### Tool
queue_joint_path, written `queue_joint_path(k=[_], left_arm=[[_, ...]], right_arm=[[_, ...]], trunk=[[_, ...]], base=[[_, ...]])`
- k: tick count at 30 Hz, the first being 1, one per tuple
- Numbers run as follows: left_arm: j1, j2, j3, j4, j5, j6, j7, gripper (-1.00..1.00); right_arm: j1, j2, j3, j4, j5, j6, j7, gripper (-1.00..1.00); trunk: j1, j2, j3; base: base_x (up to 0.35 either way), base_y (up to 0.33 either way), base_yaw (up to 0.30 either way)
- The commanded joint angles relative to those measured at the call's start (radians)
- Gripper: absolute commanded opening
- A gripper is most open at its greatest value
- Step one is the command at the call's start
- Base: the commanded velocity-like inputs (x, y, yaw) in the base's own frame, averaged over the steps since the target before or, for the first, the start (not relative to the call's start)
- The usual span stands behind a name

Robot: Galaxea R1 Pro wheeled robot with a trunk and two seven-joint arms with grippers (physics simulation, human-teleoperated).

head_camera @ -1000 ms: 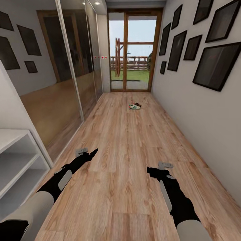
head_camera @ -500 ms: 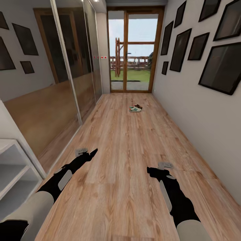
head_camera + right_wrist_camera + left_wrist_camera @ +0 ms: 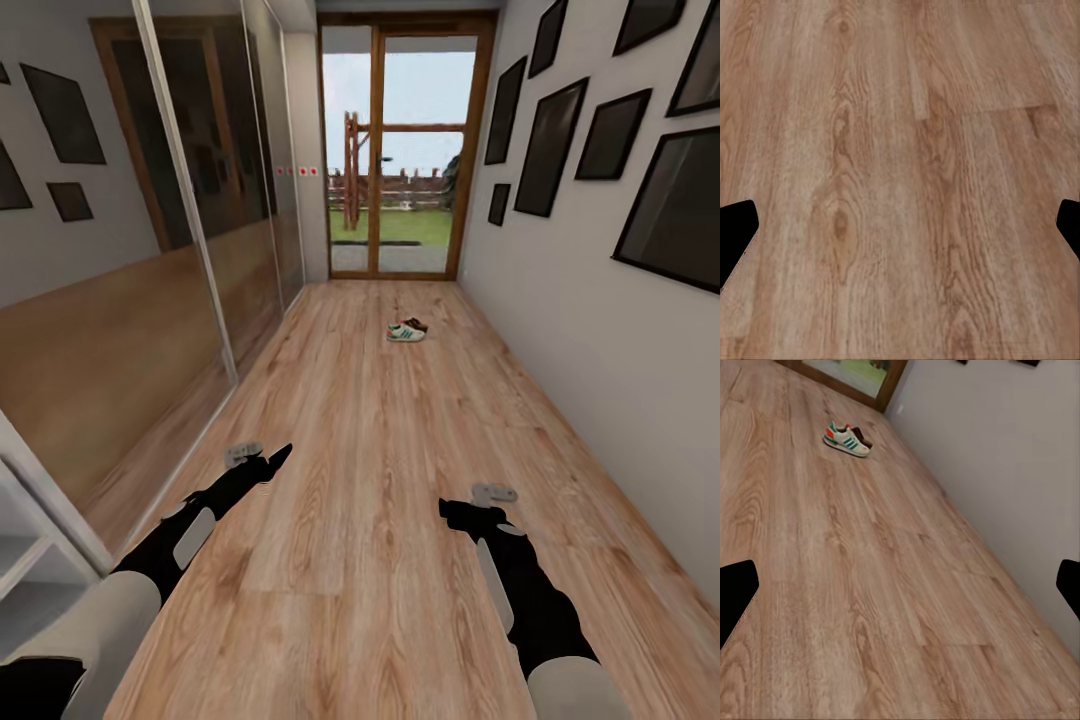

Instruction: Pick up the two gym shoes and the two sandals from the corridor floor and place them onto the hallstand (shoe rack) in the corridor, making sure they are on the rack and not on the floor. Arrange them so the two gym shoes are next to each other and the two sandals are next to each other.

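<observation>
Far down the corridor floor (image 3: pixel 380 450), near the right wall, lies a cream-white gym shoe (image 3: pixel 405 333) with green stripes. A dark brown sandal (image 3: pixel 414 323) is partly hidden just behind it. The left wrist view has the same gym shoe (image 3: pixel 846 439) and sandal (image 3: pixel 862 435), small and far off. My left gripper (image 3: pixel 262 456) and right gripper (image 3: pixel 478 503) hover low over bare planks, well short of the shoes. Both are open and empty, with fingertips (image 3: pixel 735 592) (image 3: pixel 735 225) spread wide. A corner of the pale hallstand (image 3: pixel 30 560) sits at my near left.
Mirrored wardrobe doors (image 3: pixel 150 250) line the left side and a pale wall with black-framed pictures (image 3: pixel 560 140) the right. A wood-framed glass door (image 3: pixel 400 150) closes the far end. Open floor runs between me and the shoes.
The whole view has advanced down the corridor. The hallstand has slid toward the lower left edge and the shoes look slightly nearer. Both arms hold the same pose.
</observation>
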Motion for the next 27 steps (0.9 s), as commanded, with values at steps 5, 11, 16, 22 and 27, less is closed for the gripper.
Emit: queue_joint_path(k=[5,11,16,22,27], left_arm=[[-0.001,0.001,-0.008,0.001,0.006,-0.008,0.001,1.0],[0.0,0.001,-0.008,0.001,0.006,-0.008,0.001,1.0],[-0.001,0.001,-0.008,0.001,0.006,-0.008,0.001,1.0],[-0.001,0.001,-0.008,0.001,0.006,-0.008,0.001,1.0],[-0.001,0.001,-0.008,0.001,0.006,-0.008,0.001,1.0]], right_arm=[[0.0,0.001,0.001,-0.002,0.002,0.005,-0.004,1.0],[0.0,0.001,0.0,-0.008,0.0,0.007,-0.003,1.0],[0.0,0.001,0.0,-0.009,0.001,0.008,-0.004,1.0],[0.0,0.002,0.003,-0.009,0.007,0.008,-0.007,1.0],[0.0,0.003,0.004,-0.005,0.011,0.008,-0.008,1.0]], trunk=[[0.0,0.0,-0.001],[0.0,0.0,-0.001],[0.0,0.0,-0.001],[0.0,0.0,-0.001],[0.0,0.0,-0.001]], base=[[0.349,0.0,0.0],[0.349,0.0,0.0],[0.349,0.0,0.0],[0.349,0.0,0.0],[0.349,0.0,0.0]])
